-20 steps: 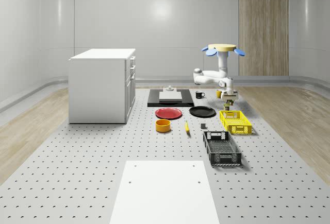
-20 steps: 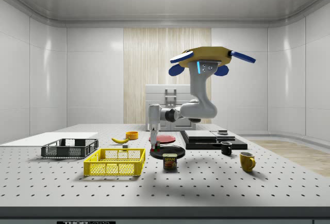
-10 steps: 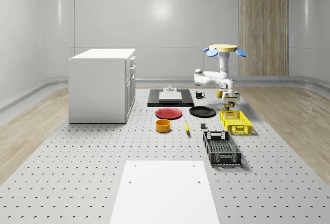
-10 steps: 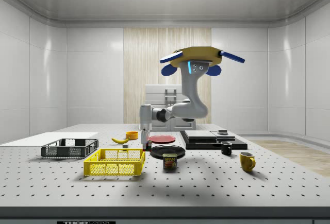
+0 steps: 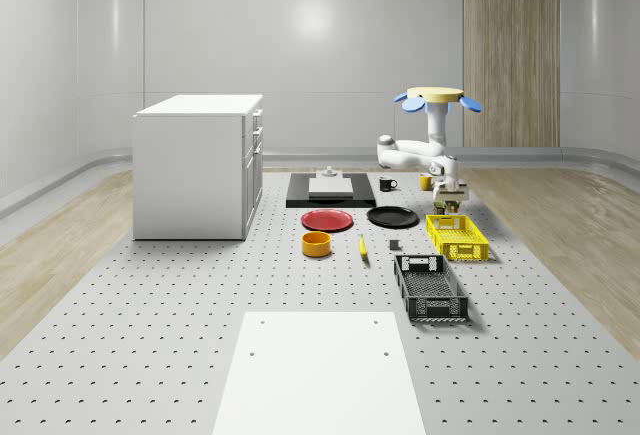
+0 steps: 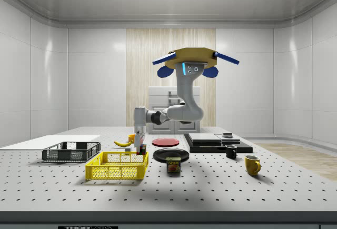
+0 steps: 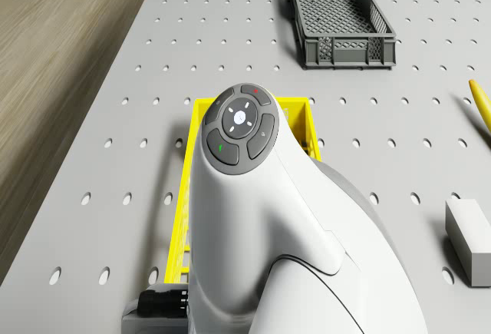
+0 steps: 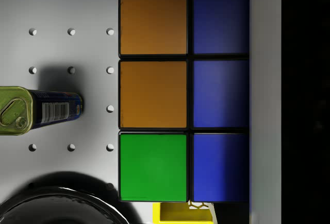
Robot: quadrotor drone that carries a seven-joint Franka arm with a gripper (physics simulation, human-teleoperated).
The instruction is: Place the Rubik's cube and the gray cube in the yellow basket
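Above the yellow basket's rim, at the drone's seven o'clock in the side view: gripper, clamped on the Rubik's cube. Step: carrying to basket. Next: centre over it, lower, release.

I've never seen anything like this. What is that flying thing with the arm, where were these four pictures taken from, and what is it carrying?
It is a simulated drone carrying a robot arm that ends in a gripper. Two pictures come from fixed cameras, one overlooking the whole table, one at its side. The other two come from the drone's body and the arm's wrist.

The drone hovers above the table near the yellow basket. The gripper hangs over that basket's end nearest the black plate, holding the Rubik's cube between its fingers; the wrist camera sees its orange, green and blue squares up close.

Also on the table: a gray crate, a red plate, a can, two mugs, a banana and a white cabinet.
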